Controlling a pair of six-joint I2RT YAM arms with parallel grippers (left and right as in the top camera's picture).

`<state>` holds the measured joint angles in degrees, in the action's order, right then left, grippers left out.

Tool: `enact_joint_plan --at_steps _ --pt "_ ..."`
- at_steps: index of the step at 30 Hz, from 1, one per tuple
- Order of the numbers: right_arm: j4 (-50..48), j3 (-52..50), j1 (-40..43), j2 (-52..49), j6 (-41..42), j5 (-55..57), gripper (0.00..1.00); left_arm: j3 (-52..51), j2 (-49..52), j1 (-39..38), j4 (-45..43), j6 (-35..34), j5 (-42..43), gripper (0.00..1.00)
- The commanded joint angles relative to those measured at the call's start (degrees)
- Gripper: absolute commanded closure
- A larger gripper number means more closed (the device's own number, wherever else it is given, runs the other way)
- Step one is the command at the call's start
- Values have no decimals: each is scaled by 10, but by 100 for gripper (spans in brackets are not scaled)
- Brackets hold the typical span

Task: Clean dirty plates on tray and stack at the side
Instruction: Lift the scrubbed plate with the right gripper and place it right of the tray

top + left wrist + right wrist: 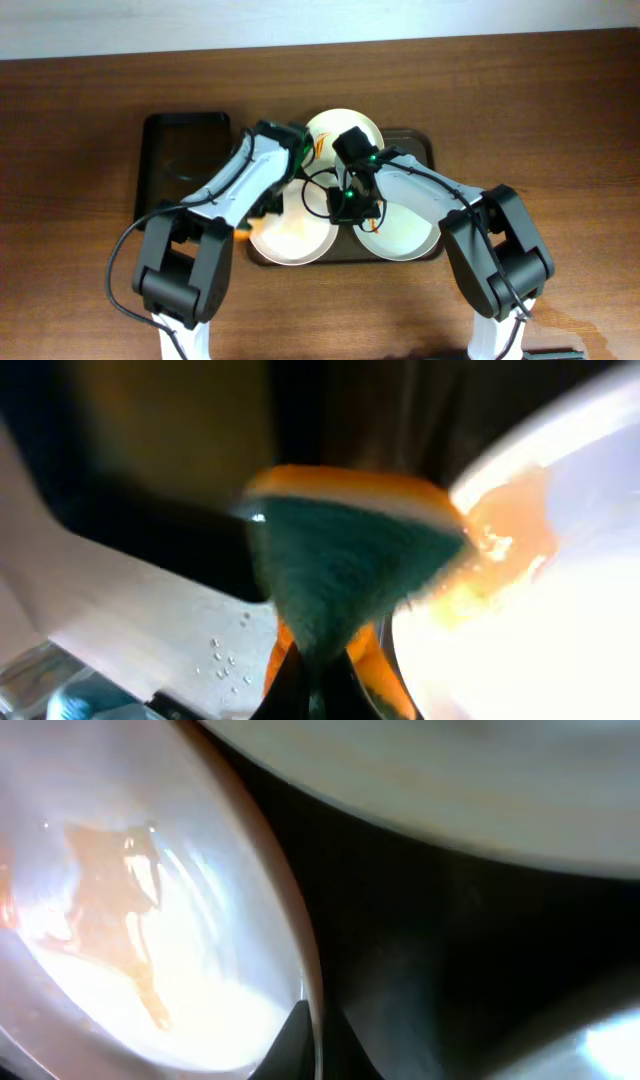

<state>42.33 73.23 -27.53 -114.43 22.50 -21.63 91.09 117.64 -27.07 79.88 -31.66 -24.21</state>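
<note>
Overhead, a black tray (185, 165) sits at the left of the counter (560, 90), just beside the brown tray (420, 140), which carries all three plates (405, 240); none is stacked aside yet. The left claw (318, 682) grips a sponge (345, 560) with its green scouring face outward, right at the rim of the near left plate. An orange sauce streak (510, 540) lies there, and I judge the sponge is held this way to scrub it off. The right claw (318, 1045) is pinched narrow on the rim of a plate (150, 920), one finger inside and one outside, with sauce showing in its bowl. That hold probably pins the plate so it won't slide under the sponge. Whether it is the same plate I cannot tell. Wiping looks barely begun.
</note>
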Motion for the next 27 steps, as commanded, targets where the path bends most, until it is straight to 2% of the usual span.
enact_joint_plan --at_steps 1,2,4,5,6,8,12,15,21,23,25,27 --pt "47 42 -2 42 -12 27 96 107 -92 12 16 -35 21 100" --pt "79 70 -2 70 -12 58 96 123 -160 40 15 -31 53 100" --pt "137 129 -16 112 -32 150 96 122 -224 90 21 28 111 100" --pt "150 143 -26 119 -32 189 96 122 -233 106 26 52 137 100" --pt "177 177 -58 127 -31 286 96 122 -235 126 43 75 166 100" --pt "231 225 -132 127 -25 486 96 91 -235 138 55 78 171 100" --pt "252 234 -225 127 -25 718 96 12 -235 139 27 93 170 100" --pt "252 234 -260 127 -25 828 96 -21 -235 149 27 93 169 100" --pt "248 234 -264 127 -15 831 96 -25 -235 152 21 92 174 100" --pt "248 234 -263 127 10 795 96 -25 -235 152 16 92 174 100" --pt "249 234 -226 127 21 652 96 -25 -235 152 16 92 176 100" --pt "252 234 -87 127 33 394 96 -25 -235 152 16 93 189 100"
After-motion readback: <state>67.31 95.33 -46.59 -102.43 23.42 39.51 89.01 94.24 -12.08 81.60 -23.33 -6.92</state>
